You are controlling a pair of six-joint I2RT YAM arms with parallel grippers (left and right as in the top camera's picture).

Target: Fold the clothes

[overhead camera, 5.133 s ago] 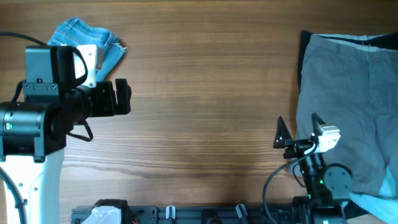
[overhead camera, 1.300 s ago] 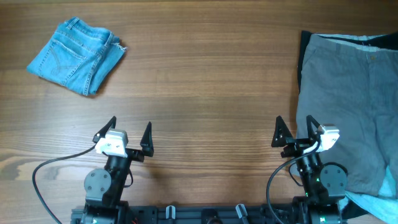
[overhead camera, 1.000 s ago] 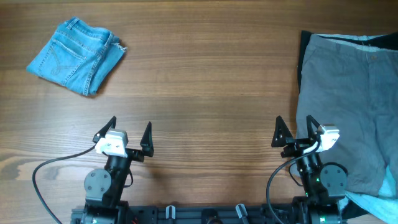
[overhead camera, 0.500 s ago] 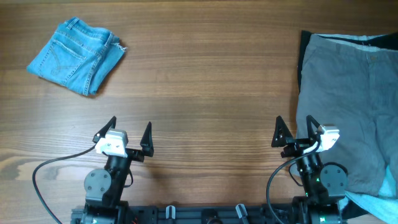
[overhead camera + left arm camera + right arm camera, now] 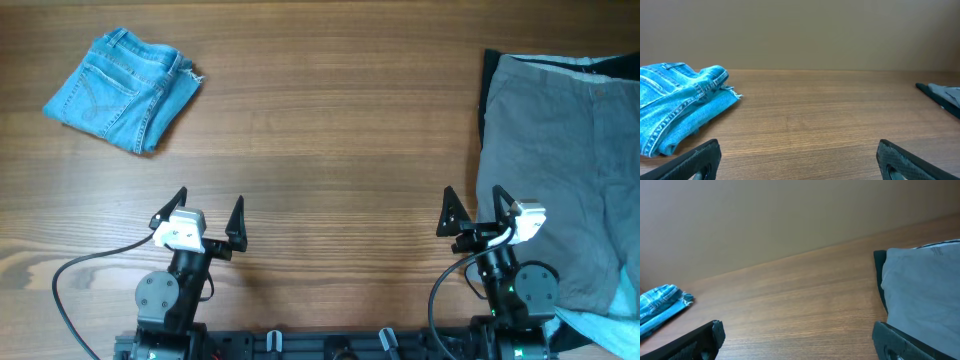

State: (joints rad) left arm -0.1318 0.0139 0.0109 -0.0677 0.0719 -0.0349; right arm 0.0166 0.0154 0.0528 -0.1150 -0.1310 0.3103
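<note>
The light-blue denim jeans [image 5: 118,88] lie folded into a small bundle at the far left of the table, back pocket up, frayed hem at the right; they also show in the left wrist view [image 5: 675,107] and the right wrist view [image 5: 660,307]. The grey-khaki trousers [image 5: 560,150] lie spread flat at the right, also in the right wrist view [image 5: 925,285]. My left gripper [image 5: 208,207] is open and empty at the near edge. My right gripper [image 5: 472,199] is open and empty, just left of the trousers.
A dark garment edge [image 5: 488,90] and a light-blue cloth [image 5: 600,325] lie under the grey trousers. The wooden table [image 5: 330,150] spans the view. The arm bases stand at the near edge.
About five seconds ago my left arm was raised high at the near edge, partly hiding the folded jeans from the overhead view; it has since come down. In the last second nothing has moved.
</note>
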